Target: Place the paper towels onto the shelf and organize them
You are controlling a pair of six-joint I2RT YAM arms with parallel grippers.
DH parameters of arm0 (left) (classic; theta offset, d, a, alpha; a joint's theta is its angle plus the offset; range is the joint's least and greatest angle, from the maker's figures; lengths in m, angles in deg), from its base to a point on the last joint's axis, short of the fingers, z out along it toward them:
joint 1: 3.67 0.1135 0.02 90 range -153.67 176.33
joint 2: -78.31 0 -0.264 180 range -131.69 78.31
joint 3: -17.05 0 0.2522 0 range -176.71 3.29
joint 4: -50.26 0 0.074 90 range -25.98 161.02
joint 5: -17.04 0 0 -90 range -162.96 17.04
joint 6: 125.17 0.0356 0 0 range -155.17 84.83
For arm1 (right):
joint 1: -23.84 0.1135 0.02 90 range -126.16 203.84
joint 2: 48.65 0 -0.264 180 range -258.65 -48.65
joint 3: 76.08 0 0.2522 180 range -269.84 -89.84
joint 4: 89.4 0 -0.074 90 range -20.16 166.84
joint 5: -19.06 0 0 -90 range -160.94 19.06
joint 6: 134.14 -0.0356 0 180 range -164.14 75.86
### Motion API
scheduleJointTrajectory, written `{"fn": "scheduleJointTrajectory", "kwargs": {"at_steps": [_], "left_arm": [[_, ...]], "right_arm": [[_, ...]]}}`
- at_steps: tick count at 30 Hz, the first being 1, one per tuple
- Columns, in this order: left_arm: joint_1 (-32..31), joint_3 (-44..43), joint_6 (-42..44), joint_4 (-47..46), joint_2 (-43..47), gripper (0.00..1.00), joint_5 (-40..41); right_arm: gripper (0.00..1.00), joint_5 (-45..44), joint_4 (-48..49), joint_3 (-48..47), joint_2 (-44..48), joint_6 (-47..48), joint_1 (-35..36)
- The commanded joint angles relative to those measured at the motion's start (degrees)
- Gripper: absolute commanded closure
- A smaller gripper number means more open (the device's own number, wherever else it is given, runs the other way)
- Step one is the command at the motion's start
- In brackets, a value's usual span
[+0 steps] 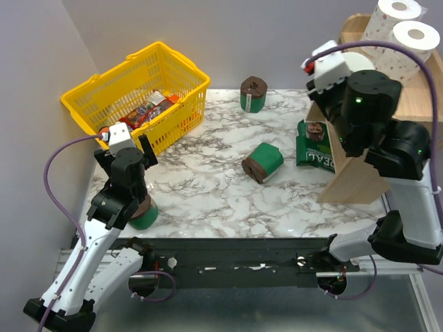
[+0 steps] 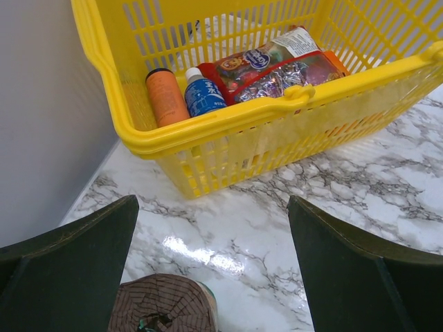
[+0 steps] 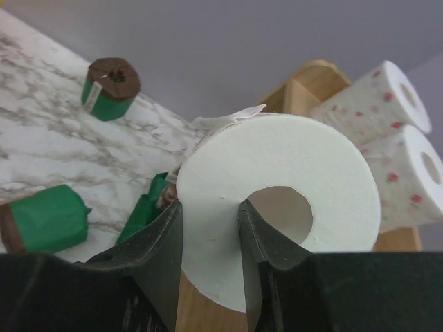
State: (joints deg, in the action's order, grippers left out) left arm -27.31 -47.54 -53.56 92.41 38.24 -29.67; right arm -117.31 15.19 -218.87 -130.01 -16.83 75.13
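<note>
My right gripper (image 1: 331, 69) (image 3: 210, 207) is shut on a white paper towel roll (image 3: 277, 159) (image 1: 361, 62), one finger inside its hollow core and one outside, held over the wooden shelf (image 1: 353, 173) (image 3: 304, 83). Two red-dotted white rolls (image 1: 398, 14) (image 1: 415, 38) (image 3: 367, 104) lie on the shelf's top at the far right. Green rolls with brown ends are on the table: one upright (image 1: 253, 93) (image 3: 107, 86), one on its side (image 1: 263, 162) (image 3: 45, 218). A third (image 1: 142, 216) (image 2: 163, 304) stands under my open left gripper (image 1: 127, 153) (image 2: 213, 207), near its left finger, untouched.
A yellow basket (image 1: 160, 47) (image 2: 277, 104) with bottles and snack packets stands at the far left, just ahead of my left gripper. A green packet (image 1: 315, 145) (image 3: 149, 207) leans against the shelf's side. A grey wall runs along the left table edge.
</note>
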Motion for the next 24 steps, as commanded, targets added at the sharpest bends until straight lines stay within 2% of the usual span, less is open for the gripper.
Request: {"fn": "scheduleJointTrajectory", "kwargs": {"at_steps": [1,6,24], "left_arm": [[0.00,0.20,0.11,-1.05,-0.18,0.01,-0.84],[0.00,0.47,0.20,-1.14,0.08,0.01,-0.92],[0.00,0.29,0.29,-1.14,-0.44,0.01,-1.28]], "right_arm": [[0.60,-6.55,7.59,-0.61,4.45,7.93,-2.15],[0.58,-5.31,7.68,2.99,6.83,7.23,-8.03],[0.56,-4.79,2.76,2.64,8.68,1.78,-14.55]]}}
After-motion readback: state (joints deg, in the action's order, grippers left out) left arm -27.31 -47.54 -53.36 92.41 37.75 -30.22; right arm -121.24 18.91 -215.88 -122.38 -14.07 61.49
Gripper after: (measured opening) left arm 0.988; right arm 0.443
